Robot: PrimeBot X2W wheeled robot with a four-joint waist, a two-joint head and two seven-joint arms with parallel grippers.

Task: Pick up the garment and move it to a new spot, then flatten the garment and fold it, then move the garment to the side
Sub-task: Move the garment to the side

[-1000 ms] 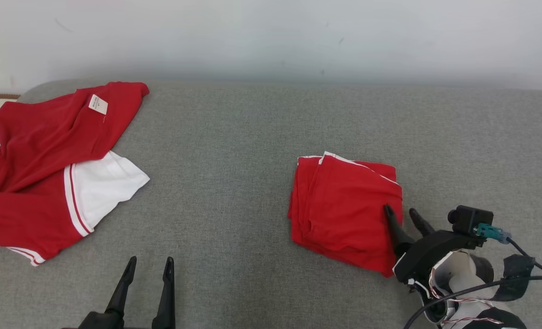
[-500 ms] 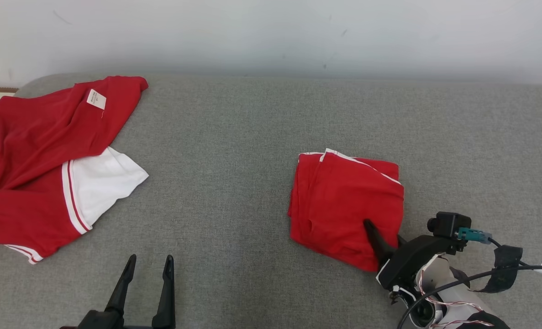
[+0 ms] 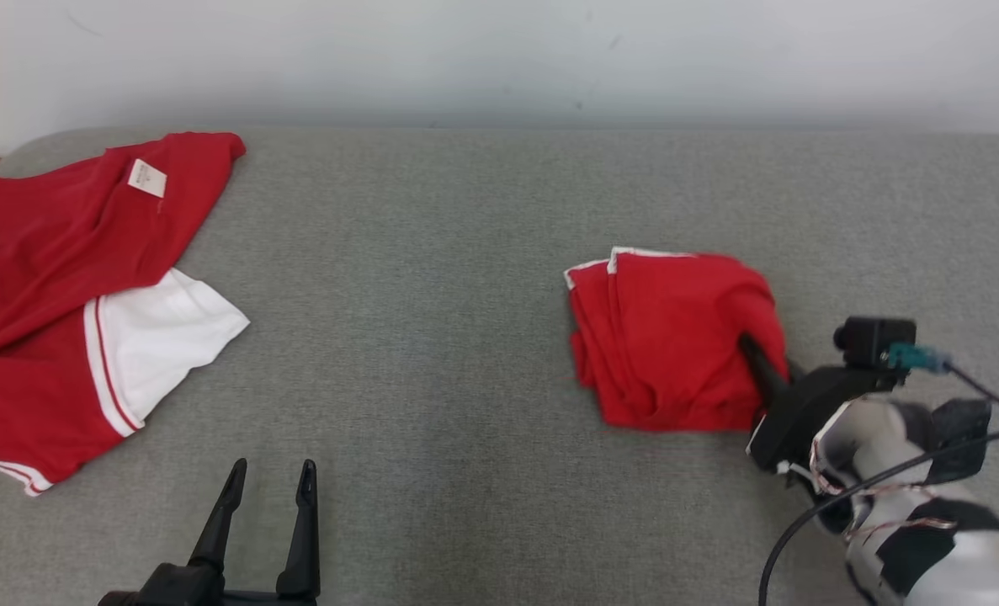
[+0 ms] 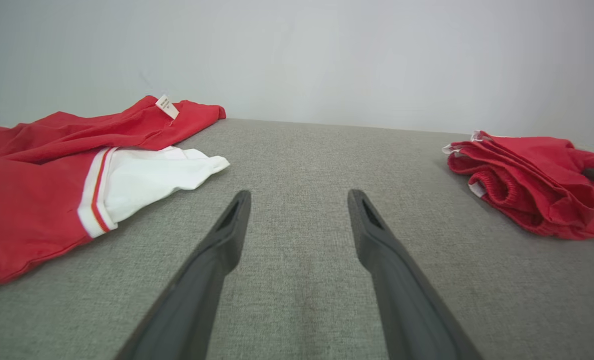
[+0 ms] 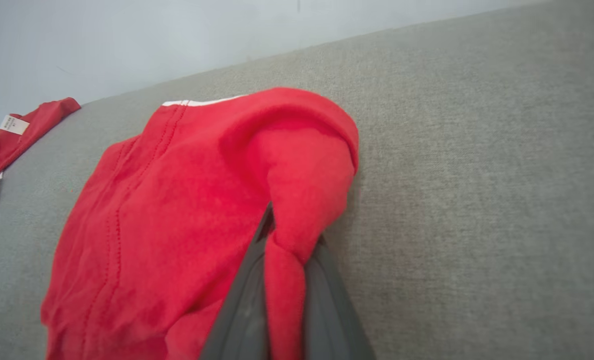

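The folded red garment (image 3: 667, 337) lies on the right half of the grey cloth surface (image 3: 432, 337), well apart from everything else. Its layered folds face the middle of the surface, and thin white trim shows along its far edge. The right fingers (image 3: 760, 366) reach in from the garment's right side and are clamped on that edge. In the right wrist view a strip of red cloth (image 5: 284, 280) is pinched between the two dark fingers (image 5: 241, 310), and the fabric beyond them is bunched into a rounded hump instead of lying flat. A small black camera (image 3: 874, 341) with a cable sits on that wrist.

The left fingers (image 3: 223, 513) rest at the lower left, spread apart with nothing between them. In the left wrist view they hover low over bare grey cloth (image 4: 216, 260).

At the far left edge a second red and white garment (image 3: 45, 278) lies unfolded and rumpled, with a white label (image 3: 146, 178) showing near its far end. A pale wall (image 3: 499, 59) stands behind the surface.
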